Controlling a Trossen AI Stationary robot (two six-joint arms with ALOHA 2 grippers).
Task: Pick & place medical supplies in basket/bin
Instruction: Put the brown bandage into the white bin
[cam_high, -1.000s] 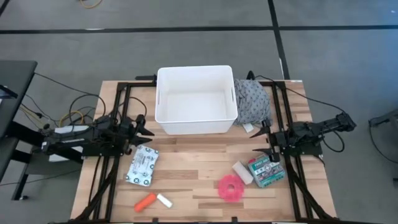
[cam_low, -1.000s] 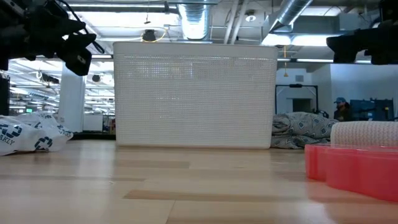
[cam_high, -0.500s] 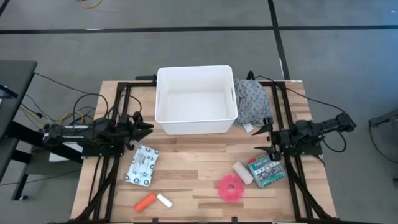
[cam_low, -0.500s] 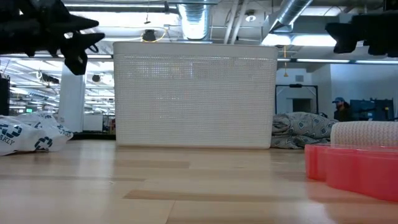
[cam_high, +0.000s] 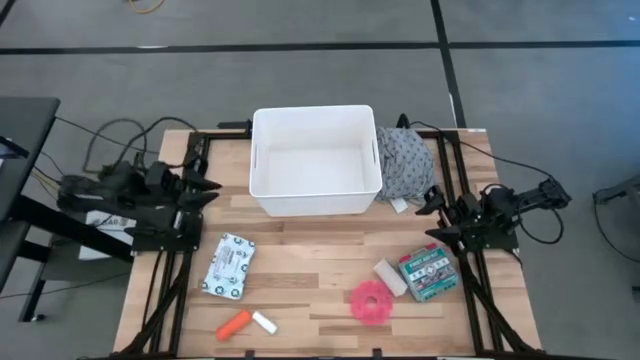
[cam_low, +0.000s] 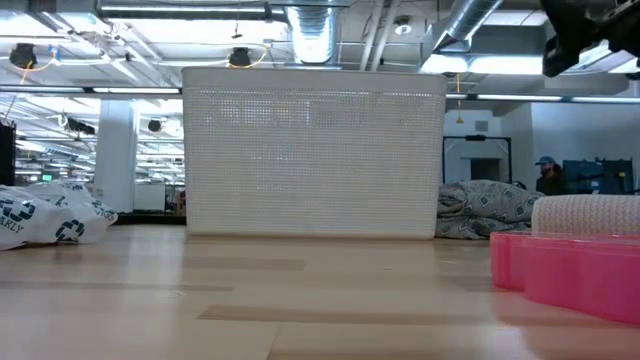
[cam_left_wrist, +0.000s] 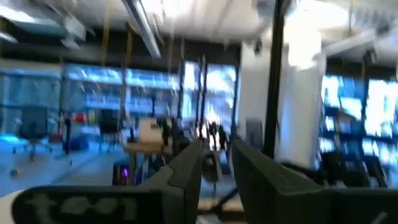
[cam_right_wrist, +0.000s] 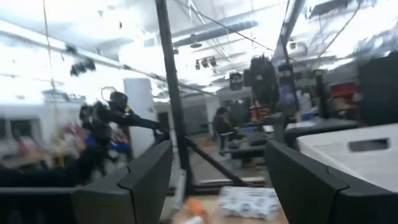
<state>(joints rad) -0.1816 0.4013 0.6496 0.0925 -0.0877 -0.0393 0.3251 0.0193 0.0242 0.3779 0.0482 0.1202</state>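
The white bin (cam_high: 313, 160) stands at the table's far middle; it also shows in the low view (cam_low: 313, 155). The white packet with green print (cam_high: 229, 265), orange cylinder (cam_high: 234, 324) and small white piece (cam_high: 264, 322) lie near left. The green-white box (cam_high: 425, 275), beige roll (cam_high: 390, 277) and pink tape roll (cam_high: 371, 301) lie near right. My left gripper (cam_high: 207, 188) hovers over the left edge, beside the bin's left side, fingers a narrow gap apart (cam_left_wrist: 217, 149), empty. My right gripper (cam_high: 432, 215) hovers above the box, open (cam_right_wrist: 219, 155), empty.
A grey patterned cloth (cam_high: 405, 165) lies against the bin's right wall. Dark frame rails run along the table's left and right sides. Bare wood lies between the bin and the near items.
My left gripper has drawn back toward the table's left and far edges and risen out of the low view. My right gripper has gone a little toward the right edge and up. No item has moved.
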